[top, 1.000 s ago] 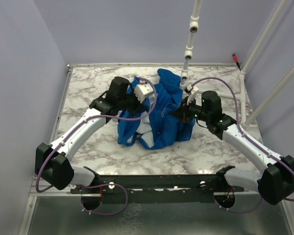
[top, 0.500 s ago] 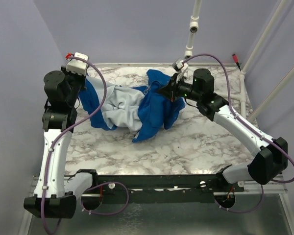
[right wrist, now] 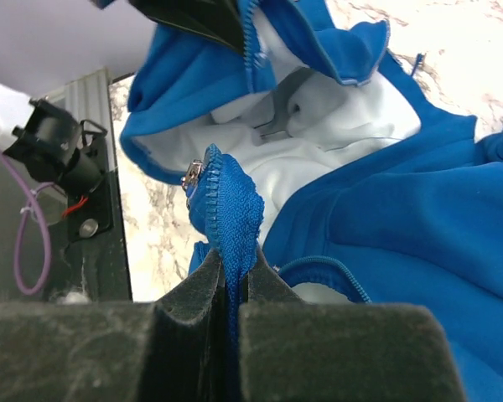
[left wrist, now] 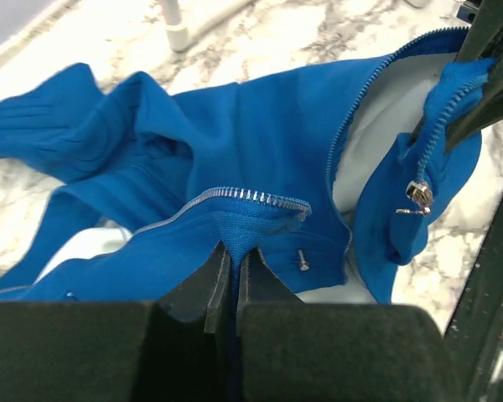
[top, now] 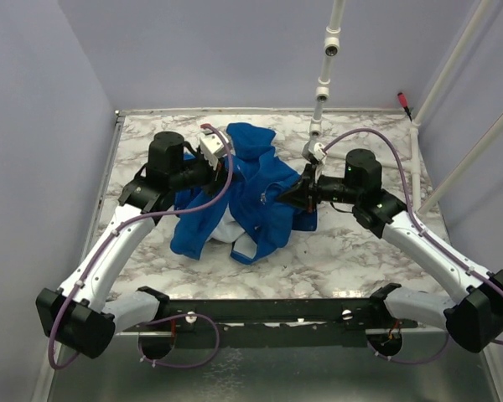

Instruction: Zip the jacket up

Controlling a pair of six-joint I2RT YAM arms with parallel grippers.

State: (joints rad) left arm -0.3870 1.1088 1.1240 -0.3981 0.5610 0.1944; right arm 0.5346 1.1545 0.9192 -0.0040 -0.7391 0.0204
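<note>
Royal-blue jacket (top: 250, 201), crumpled and unzipped with pale lining showing, lying on the middle of the marble surface (top: 352, 251); left claw (left wrist: 233, 261) clenched on a zipper edge at the jacket's left side, right claw (right wrist: 231, 266) clenched on the facing edge at the jacket's right, just below the zipper slider (right wrist: 193, 174).

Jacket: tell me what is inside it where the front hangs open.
Inside the jacket shows pale grey-white lining, edged by zipper teeth. Folded blue fabric covers the rest of the inside, so anything deeper cannot be seen.
</note>
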